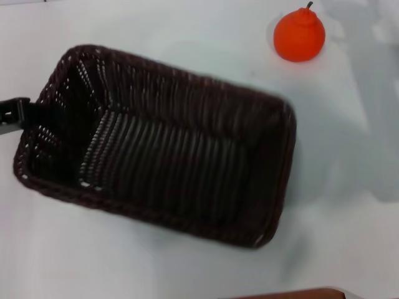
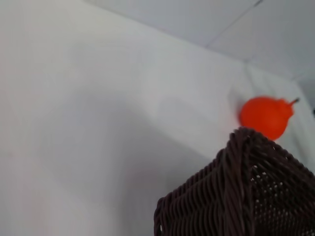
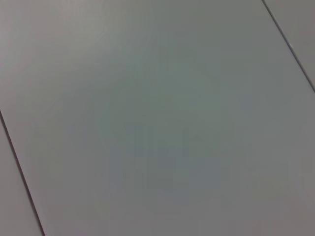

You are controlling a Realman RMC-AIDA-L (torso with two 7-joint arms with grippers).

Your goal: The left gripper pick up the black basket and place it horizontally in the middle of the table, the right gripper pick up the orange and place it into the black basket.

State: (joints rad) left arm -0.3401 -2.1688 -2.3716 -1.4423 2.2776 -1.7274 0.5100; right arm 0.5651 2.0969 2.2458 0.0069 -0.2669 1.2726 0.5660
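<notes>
Head view: left end effector [image 1: 17, 115] sits at the black basket's [image 1: 168, 149] left short rim, touching it; it is clenched on the wicker. That basket lies askew on the white table [image 1: 124, 261], open side up. Beyond its far right corner, well apart, rests the orange [image 1: 299, 36]. Right end effector is out of sight.

Obscured and cropped items

Left hand [image 1: 14, 116]: cut off at 9 o'clock. Black basket [image 2: 241, 196]: cropped at 5 o'clock in the left wrist view, blurred. Right hand: unseen.
</notes>
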